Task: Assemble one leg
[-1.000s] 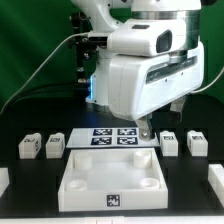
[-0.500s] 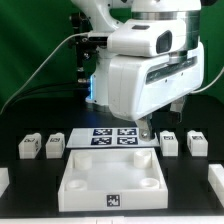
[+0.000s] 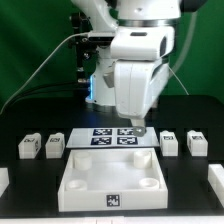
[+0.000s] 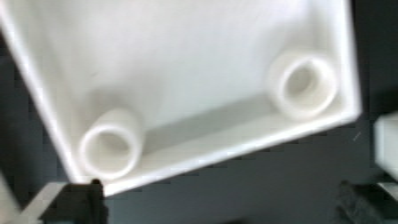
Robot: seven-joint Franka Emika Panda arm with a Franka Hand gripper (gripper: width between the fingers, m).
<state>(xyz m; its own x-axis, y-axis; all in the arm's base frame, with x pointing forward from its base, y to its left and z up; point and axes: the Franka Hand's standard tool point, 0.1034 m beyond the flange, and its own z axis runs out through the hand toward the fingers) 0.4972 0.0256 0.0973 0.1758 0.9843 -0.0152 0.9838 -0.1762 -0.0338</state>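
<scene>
Four small white legs with square tags stand on the black table: two at the exterior view's left (image 3: 29, 146) (image 3: 55, 145) and two at its right (image 3: 169, 143) (image 3: 196, 143). The large white square panel (image 3: 110, 180) with round corner sockets lies at the front middle. My gripper (image 3: 138, 128) hangs over the marker board (image 3: 105, 137), behind the panel and apart from every leg. In the wrist view the gripper (image 4: 217, 205) is open and empty, with dark fingertips (image 4: 71, 200) wide apart. The panel (image 4: 196, 70) shows there with two sockets.
White parts lie at the exterior view's left edge (image 3: 3, 180) and right edge (image 3: 215, 178). A white object (image 4: 386, 135) shows at the wrist view's edge. Cables and the arm's base stand behind the marker board, before a green backdrop.
The wrist has turned, so the hand's white body looks narrower and sits more to the exterior view's left. The fingertips shifted slightly left. The parts have not moved.
</scene>
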